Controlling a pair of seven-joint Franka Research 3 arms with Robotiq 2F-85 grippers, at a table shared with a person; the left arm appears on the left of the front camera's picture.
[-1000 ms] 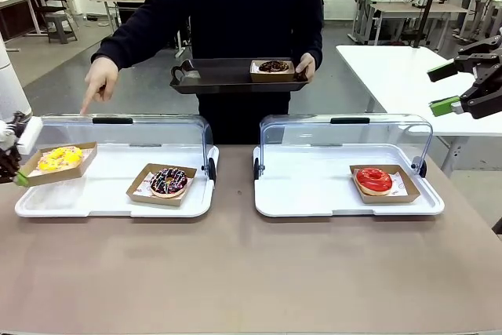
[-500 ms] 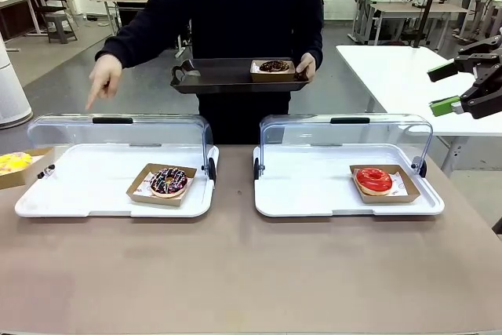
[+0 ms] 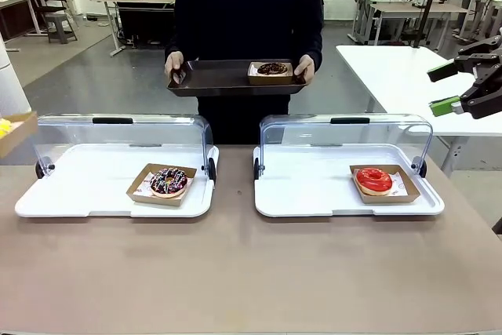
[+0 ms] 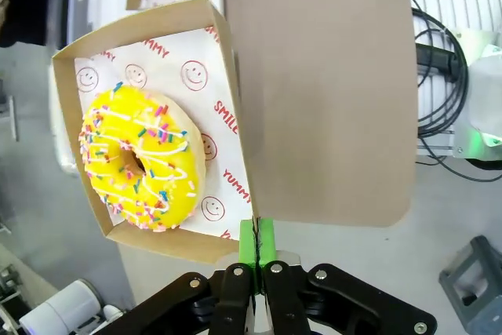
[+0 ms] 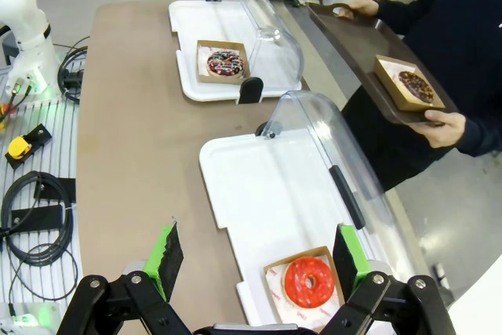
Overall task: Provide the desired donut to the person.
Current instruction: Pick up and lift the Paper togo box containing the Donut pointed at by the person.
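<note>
A yellow sprinkled donut [image 4: 137,158] lies in a cardboard box [image 4: 227,100]. My left gripper [image 4: 256,237] is shut on that box's near rim. In the front view the box [image 3: 13,132] hangs at the far left edge, above and left of the left white tray [image 3: 86,190]. The person [image 3: 247,5] stands at the far side, both hands on a dark serving tray [image 3: 220,78] that carries a boxed chocolate donut [image 3: 271,69]. My right gripper [image 3: 445,89] hangs open high at the right, with nothing between its fingers [image 5: 167,256].
A chocolate sprinkled donut [image 3: 168,181] sits in its box on the left white tray. A red glazed donut [image 3: 373,180] sits boxed on the right white tray [image 3: 314,194]. Both trays have clear lids [image 3: 345,135] raised at the back. Cables [image 5: 35,217] lie beside the table.
The yellow donut's box has been carried left off the left tray, up past the table's edge. The person's pointing hand has gone back to the serving tray. My right gripper has not moved.
</note>
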